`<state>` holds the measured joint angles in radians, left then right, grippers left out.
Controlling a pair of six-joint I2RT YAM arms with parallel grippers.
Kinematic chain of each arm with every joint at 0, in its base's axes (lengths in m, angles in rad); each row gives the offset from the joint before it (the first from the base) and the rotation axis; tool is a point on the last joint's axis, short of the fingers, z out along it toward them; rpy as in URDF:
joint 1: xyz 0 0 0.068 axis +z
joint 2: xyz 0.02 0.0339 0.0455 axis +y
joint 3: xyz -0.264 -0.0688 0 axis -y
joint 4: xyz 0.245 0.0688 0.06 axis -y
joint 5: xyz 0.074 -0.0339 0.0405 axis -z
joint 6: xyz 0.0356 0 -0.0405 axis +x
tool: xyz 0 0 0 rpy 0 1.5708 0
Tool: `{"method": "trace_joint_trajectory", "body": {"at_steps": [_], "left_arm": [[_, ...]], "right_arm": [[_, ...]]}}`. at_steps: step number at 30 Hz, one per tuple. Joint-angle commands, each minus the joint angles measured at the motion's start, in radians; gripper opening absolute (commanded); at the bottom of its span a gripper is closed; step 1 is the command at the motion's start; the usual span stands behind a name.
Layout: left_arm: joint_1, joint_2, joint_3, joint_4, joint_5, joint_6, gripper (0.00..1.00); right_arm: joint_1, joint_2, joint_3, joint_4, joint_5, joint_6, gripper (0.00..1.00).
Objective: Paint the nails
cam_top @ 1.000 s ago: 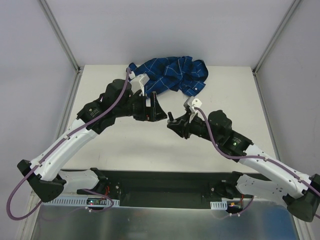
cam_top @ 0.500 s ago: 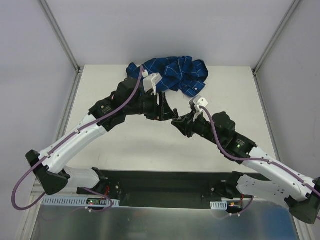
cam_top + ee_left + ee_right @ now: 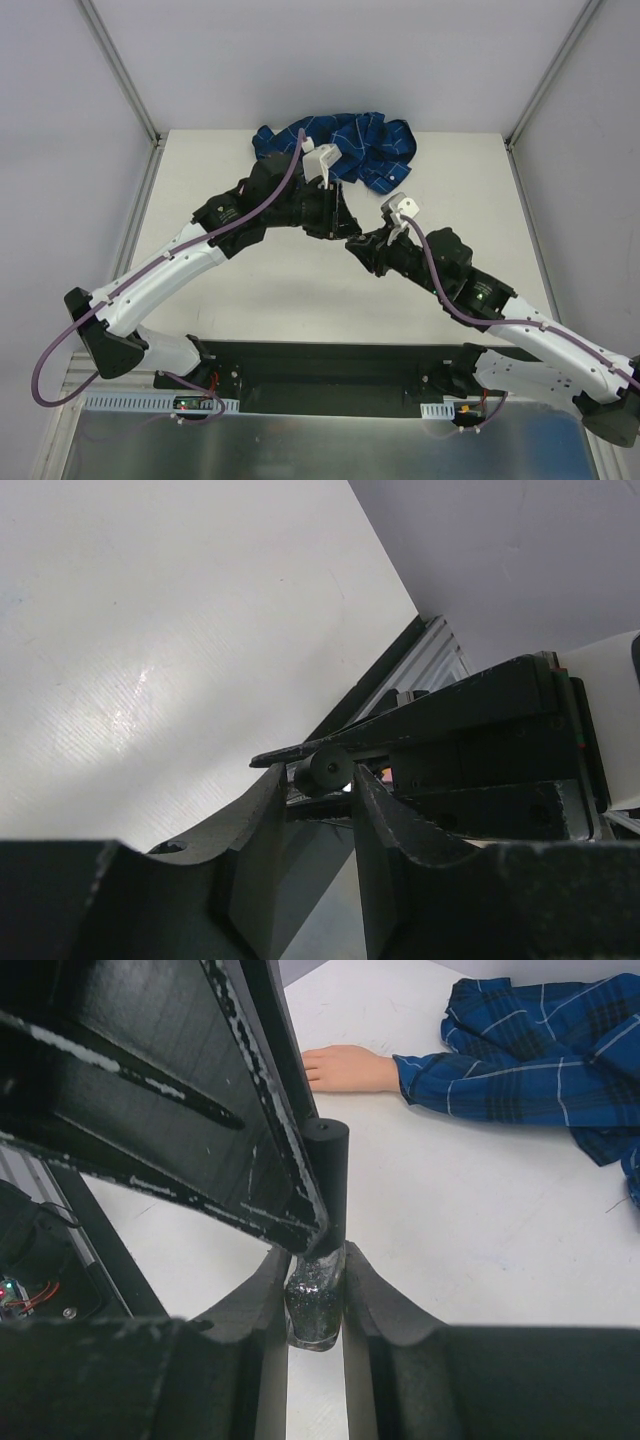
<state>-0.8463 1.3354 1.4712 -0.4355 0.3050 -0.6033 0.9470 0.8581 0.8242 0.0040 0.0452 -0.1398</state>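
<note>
My right gripper (image 3: 317,1265) is shut on a small dark glittery bottle (image 3: 314,1305) and holds it upright above the table. Its dark cap (image 3: 329,1175) sticks up. My left gripper (image 3: 320,777) has its fingertips either side of that cap (image 3: 322,769), closed in on it; one of its fingers (image 3: 200,1090) crosses the right wrist view. In the top view both grippers meet at mid-table, left (image 3: 345,222) and right (image 3: 358,243). The peach dummy hand (image 3: 345,1067) lies flat, in a blue checked sleeve (image 3: 520,1070). Its nails are too small to make out.
The blue checked shirt (image 3: 355,140) is bunched at the table's far edge. A black base rail (image 3: 320,375) runs along the near edge. Metal frame posts (image 3: 120,75) stand at the far corners.
My left arm has swung right and forward, bringing its gripper onto the bottle's cap. The right gripper has shifted slightly right with the bottle.
</note>
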Motion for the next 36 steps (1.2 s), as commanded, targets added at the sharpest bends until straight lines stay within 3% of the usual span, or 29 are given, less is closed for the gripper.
{"method": "trace_joint_trajectory", "body": {"at_steps": [1, 6, 11, 15, 18, 22, 25, 29, 36], "left_arm": [[-0.028, 0.019, 0.044, 0.030, -0.020, -0.018, 0.31], [-0.037, 0.039, 0.067, 0.030, 0.000, -0.018, 0.24], [-0.037, 0.027, 0.052, 0.029, 0.032, -0.004, 0.00], [-0.037, -0.014, 0.012, 0.038, 0.107, 0.056, 0.00], [-0.034, -0.083, -0.041, 0.067, 0.193, 0.132, 0.00], [-0.034, -0.192, -0.124, 0.139, 0.376, 0.221, 0.00], [-0.036, -0.289, -0.204, 0.239, 0.454, 0.226, 0.00], [-0.034, -0.390, -0.281, 0.342, 0.529, 0.200, 0.00], [-0.034, -0.406, -0.278, 0.356, 0.436, 0.119, 0.01]], "right_arm": [[0.019, -0.024, 0.024, 0.027, 0.061, -0.006, 0.00], [0.042, -0.022, 0.039, 0.021, 0.084, -0.018, 0.00], [0.047, -0.040, 0.030, 0.036, 0.059, -0.011, 0.00], [0.045, -0.059, 0.046, 0.025, -0.036, -0.012, 0.00], [0.032, -0.071, 0.055, 0.027, -0.221, -0.015, 0.00], [-0.022, -0.050, 0.084, 0.074, -0.616, 0.058, 0.00], [-0.027, -0.036, 0.093, 0.178, -0.766, 0.137, 0.00], [-0.027, -0.011, 0.096, 0.327, -0.858, 0.256, 0.00], [-0.027, 0.001, 0.133, 0.245, -0.789, 0.212, 0.00]]}}
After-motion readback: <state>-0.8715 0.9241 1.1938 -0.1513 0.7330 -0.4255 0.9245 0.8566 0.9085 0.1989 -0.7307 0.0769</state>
